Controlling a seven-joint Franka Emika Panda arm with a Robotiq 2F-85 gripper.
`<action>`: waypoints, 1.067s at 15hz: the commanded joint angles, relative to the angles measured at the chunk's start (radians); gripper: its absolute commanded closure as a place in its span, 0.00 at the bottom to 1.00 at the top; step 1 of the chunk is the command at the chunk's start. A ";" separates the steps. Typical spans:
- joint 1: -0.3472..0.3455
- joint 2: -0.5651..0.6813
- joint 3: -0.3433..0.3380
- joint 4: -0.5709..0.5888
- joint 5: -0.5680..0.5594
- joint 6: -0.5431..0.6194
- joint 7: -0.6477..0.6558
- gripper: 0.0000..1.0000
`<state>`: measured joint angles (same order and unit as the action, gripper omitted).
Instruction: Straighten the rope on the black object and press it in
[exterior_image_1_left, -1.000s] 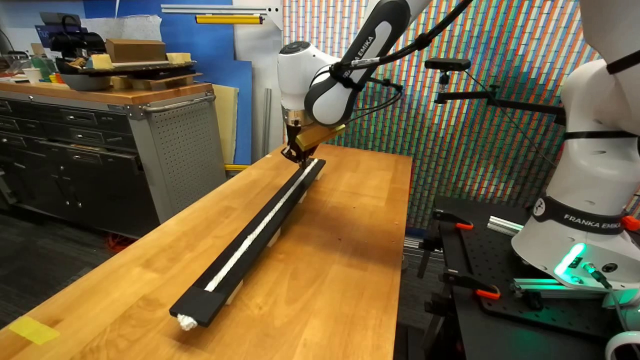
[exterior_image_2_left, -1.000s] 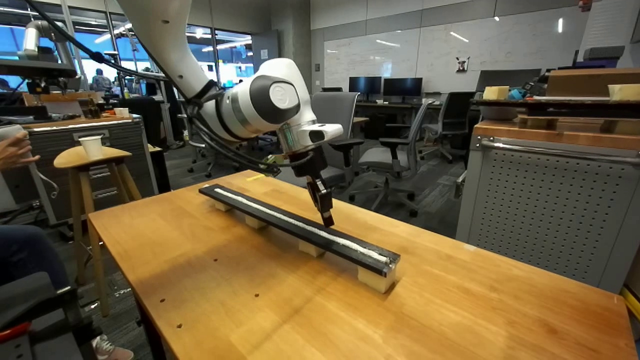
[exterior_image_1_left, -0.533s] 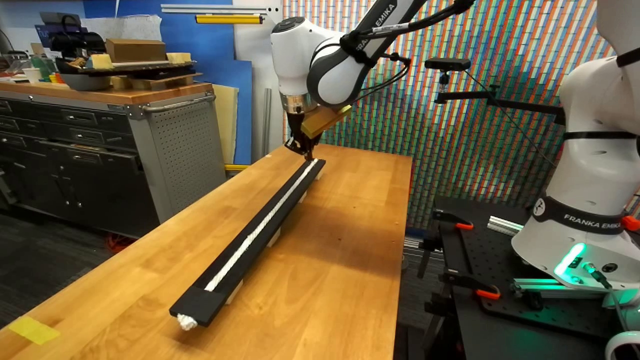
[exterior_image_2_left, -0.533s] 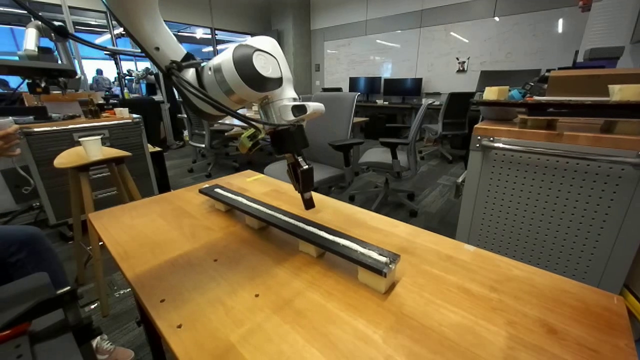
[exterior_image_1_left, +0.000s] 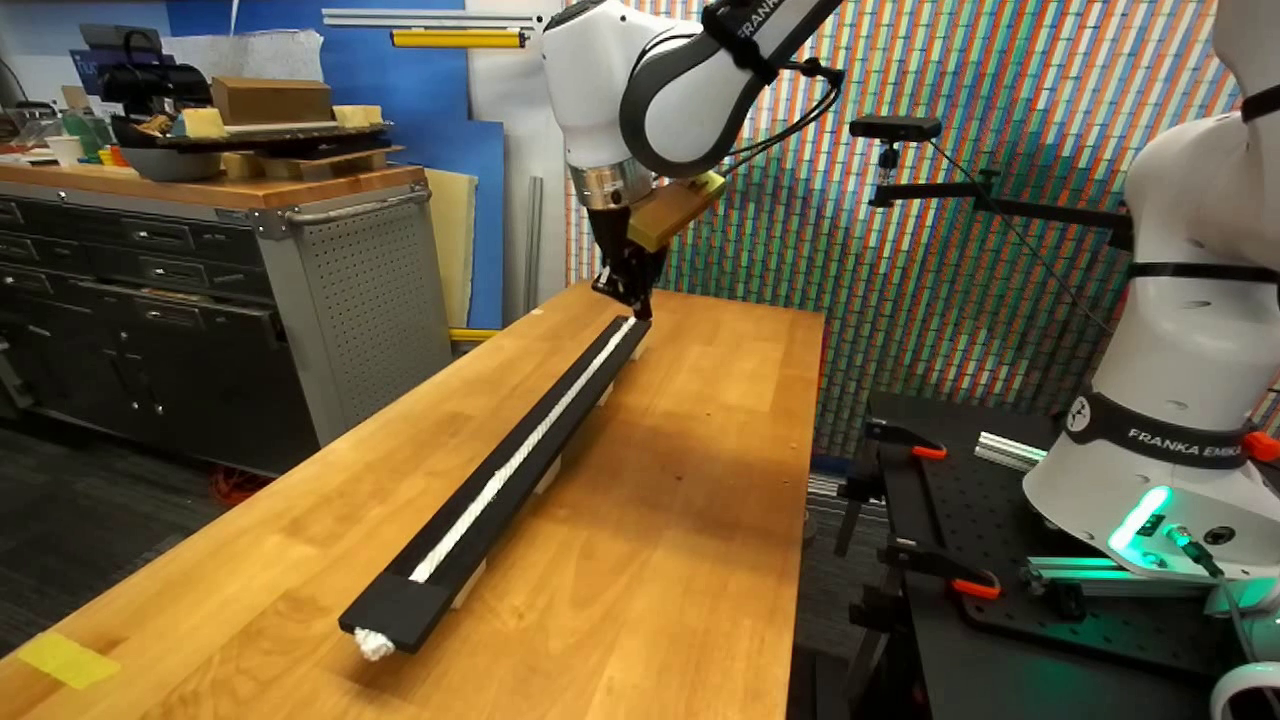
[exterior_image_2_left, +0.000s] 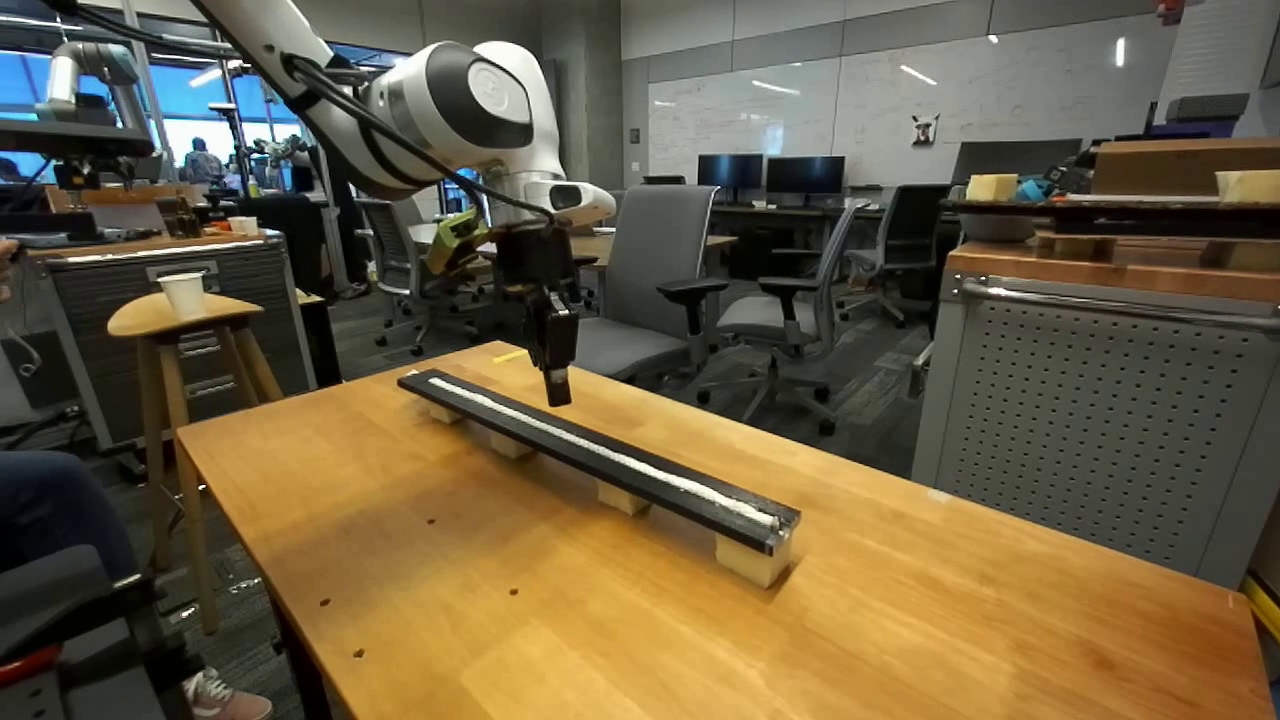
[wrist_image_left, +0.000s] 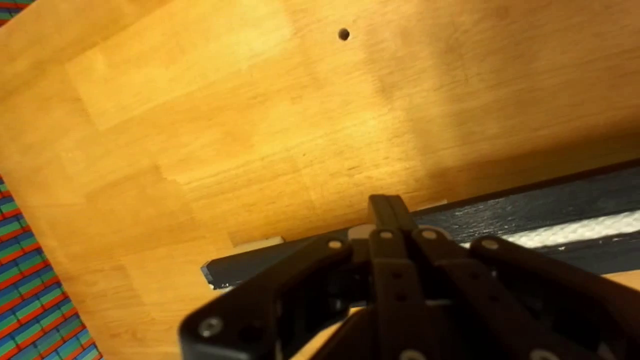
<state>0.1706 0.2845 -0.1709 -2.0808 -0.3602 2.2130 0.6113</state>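
The black object (exterior_image_2_left: 640, 487) is a long, low bar standing across the table in both exterior views. In its groove lies the white rope (exterior_image_1_left: 487, 495), looking straight along the visible length. A black section covers the rope near the close end, where a white tuft (exterior_image_1_left: 374, 645) sticks out. My gripper (exterior_image_2_left: 558, 395) hangs in the air, apart from the bar, its fingertips together and nothing between them. In the wrist view the shut gripper (wrist_image_left: 389, 200) hides part of the bar and of the rope (wrist_image_left: 575, 232).
Wooden blocks (exterior_image_2_left: 752, 560) prop the bar off the wooden table (exterior_image_2_left: 400, 520). Yellow tape (exterior_image_1_left: 68, 660) marks a table corner. A tool cabinet (exterior_image_1_left: 370, 300) stands beyond the table. Someone's leg (exterior_image_2_left: 60, 510) shows at the left edge, near a stool (exterior_image_2_left: 185, 315) with a cup.
My gripper has risen off the bar, moving up and left in an exterior view where it stood near the bar's middle. The rope and bar look unmoved.
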 joint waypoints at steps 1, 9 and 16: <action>-0.045 -0.087 0.052 -0.061 0.053 -0.037 -0.065 0.67; -0.056 -0.074 0.070 -0.064 0.051 -0.024 -0.069 0.59; -0.057 -0.074 0.070 -0.067 0.051 -0.024 -0.071 0.59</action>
<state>0.1382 0.2112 -0.1257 -2.1491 -0.3033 2.1920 0.5370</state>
